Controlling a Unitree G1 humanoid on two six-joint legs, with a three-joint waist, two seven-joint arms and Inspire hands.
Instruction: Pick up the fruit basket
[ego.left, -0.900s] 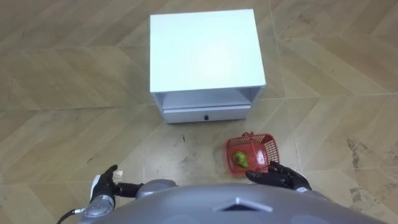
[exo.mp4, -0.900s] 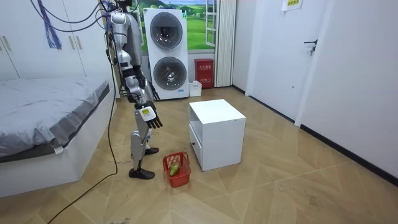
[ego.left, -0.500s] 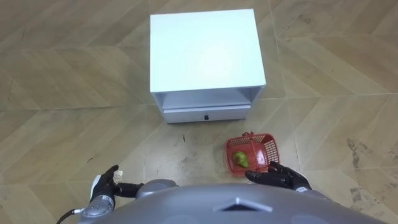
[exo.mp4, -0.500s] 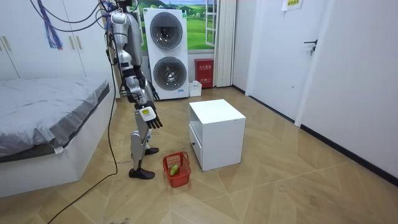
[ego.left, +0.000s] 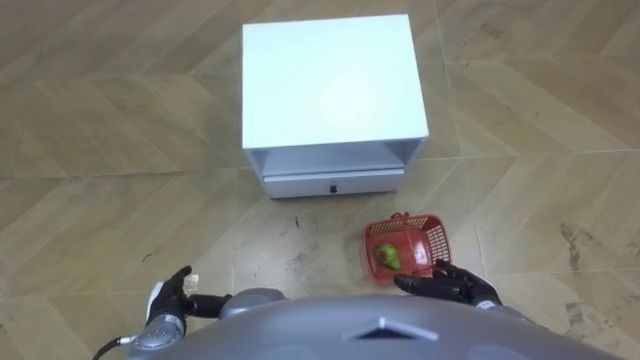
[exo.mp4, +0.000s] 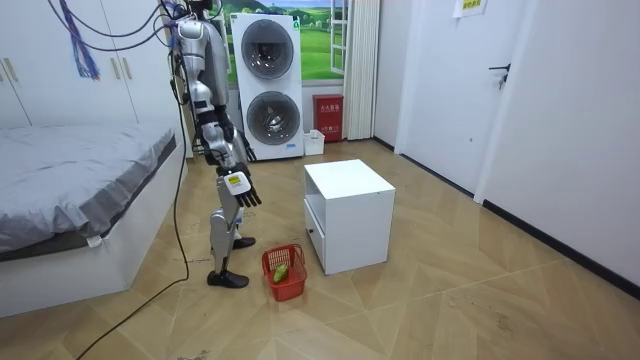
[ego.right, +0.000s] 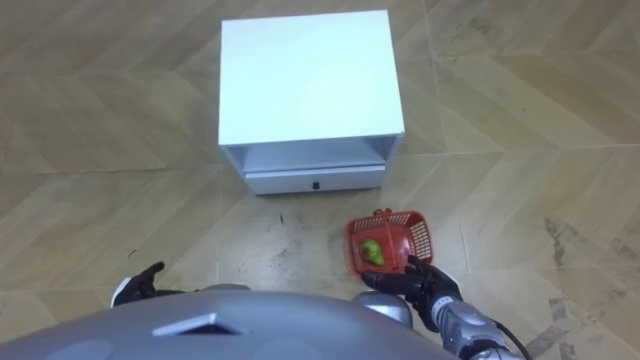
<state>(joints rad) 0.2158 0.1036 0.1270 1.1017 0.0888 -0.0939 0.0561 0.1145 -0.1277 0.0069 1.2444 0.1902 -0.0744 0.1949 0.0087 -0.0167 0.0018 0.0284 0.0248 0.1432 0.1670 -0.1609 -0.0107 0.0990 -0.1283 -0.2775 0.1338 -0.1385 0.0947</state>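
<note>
A small red plastic fruit basket (ego.left: 405, 246) (ego.right: 388, 241) (exo.mp4: 284, 270) stands on the wooden floor, holding a green fruit (ego.left: 387, 256). It sits just right of my front, a little before the white cabinet. My right hand (ego.left: 450, 285) (ego.right: 422, 284) hangs above the basket's near rim with relaxed fingers, holding nothing and not touching it. My left hand (ego.left: 172, 297) (ego.right: 145, 282) hangs at my left side, fingers loosely spread and empty. In the room view I stand upright beside the basket, my right hand (exo.mp4: 240, 189) well above it.
A white bedside cabinet (ego.left: 330, 95) (exo.mp4: 348, 210) with a low drawer stands straight ahead. A bed (exo.mp4: 80, 180) lies at the room view's left, stacked washing machines (exo.mp4: 268, 85) behind me. Open floor lies to the right of the basket.
</note>
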